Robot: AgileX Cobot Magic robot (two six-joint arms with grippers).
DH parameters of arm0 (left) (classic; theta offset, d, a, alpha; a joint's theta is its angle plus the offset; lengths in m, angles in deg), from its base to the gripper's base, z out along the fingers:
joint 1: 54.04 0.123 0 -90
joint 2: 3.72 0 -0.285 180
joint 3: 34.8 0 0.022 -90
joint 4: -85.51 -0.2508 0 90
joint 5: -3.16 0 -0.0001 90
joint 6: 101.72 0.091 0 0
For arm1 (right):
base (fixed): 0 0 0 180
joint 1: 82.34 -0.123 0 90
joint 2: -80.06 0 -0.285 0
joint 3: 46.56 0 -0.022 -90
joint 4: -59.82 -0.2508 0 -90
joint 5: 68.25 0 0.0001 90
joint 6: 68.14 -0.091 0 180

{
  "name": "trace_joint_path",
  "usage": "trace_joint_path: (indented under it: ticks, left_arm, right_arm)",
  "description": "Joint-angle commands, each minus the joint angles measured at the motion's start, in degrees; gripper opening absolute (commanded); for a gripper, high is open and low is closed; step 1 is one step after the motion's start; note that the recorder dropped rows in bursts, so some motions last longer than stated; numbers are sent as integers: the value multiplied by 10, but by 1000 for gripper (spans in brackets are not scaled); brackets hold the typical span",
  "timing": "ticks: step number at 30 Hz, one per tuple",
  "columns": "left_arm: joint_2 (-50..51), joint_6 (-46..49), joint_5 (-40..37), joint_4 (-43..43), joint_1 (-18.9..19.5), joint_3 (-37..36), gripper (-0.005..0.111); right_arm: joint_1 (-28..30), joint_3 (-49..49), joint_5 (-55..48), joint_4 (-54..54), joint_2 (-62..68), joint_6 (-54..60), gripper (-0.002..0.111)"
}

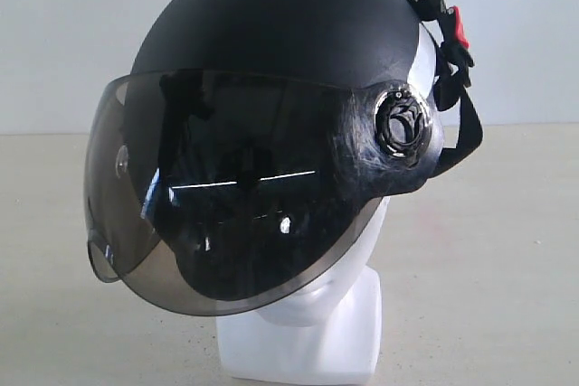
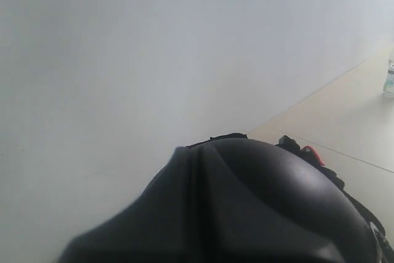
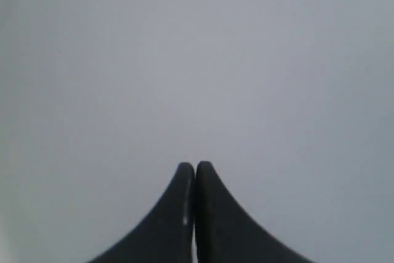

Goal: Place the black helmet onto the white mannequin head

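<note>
**On the white mannequin head (image 1: 308,336), the black helmet (image 1: 280,20) sits**

Its smoky visor (image 1: 226,196) covers the face, and the red buckle (image 1: 460,29) is at the back. Your left gripper (image 2: 196,147) is close by the shell, fingers pressed together. Your right gripper (image 3: 196,164) is likewise closed and empty.

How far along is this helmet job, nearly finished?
It looks essentially done: the black helmet sits on the white mannequin head, visor covering the face. Nothing is in hand: the right gripper is shut on nothing, facing a blank wall, and the left gripper, apparently shut too, is just by the helmet's shell. What's left is probably only moving the arms away.
</note>
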State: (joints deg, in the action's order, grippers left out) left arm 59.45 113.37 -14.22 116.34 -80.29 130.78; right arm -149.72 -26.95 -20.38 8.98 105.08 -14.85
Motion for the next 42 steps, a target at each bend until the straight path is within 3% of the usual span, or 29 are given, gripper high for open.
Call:
trace_joint_path:
  ticks: [1, 3, 5, 8, 11, 14, 17, 21, 24, 28, 30, 33, 38, 42]
  left_arm:
    - [-6, -23, -2, -3, -1, -3, 4]
    - [-7, -31, -10, -3, -1, -3, 4]
    - [-11, -34, -33, -3, -1, -3, 4]
    - [-21, -39, -55, -3, -1, -3, 4]
    - [-33, -43, -55, -6, -1, -6, 4]
    - [-52, -69, -49, -37, -1, -27, 4]
    - [-72, -172, -45, -108, 0, -59, 4]
    - [-107, -351, -39, -255, 0, -104, 4]
    - [-136, -462, -76, -380, 0, -131, 4]
    - [-171, -630, -145, -521, 0, -161, 4]
    - [-187, -667, -155, -556, 0, -181, 4]
    - [-204, -692, -156, -586, 0, -213, 4]
    - [-210, -763, -154, -656, 0, -242, 4]
    - [-210, -762, -109, -654, 0, -242, 4]
  right_arm:
    - [-33, -201, -606, 147, 76, 40, 0]
    - [-27, -274, -792, 247, 145, -34, 0]
    - [-8, -291, -907, 464, 203, -224, 0]
    - [13, -291, -1030, 789, 247, -548, 0]
    - [17, -283, -1134, 945, 249, -725, 0]
    - [17, -253, -1178, 986, 239, -784, 0]
    - [17, -186, -1178, 988, 219, -831, 0]
    - [17, -78, -1178, 1041, 192, -954, 0]
    - [17, -8, -1178, 1054, 176, -1038, 0]
    - [17, 68, -1094, 1032, 175, -1083, 0]
    - [17, 93, -1062, 1034, 182, -1085, 1]
    - [17, 103, -1053, 1037, 198, -1124, 12]
    - [17, 103, -997, 1052, 240, -1193, 47]
    - [17, 103, -997, 1062, 281, -1255, 50]
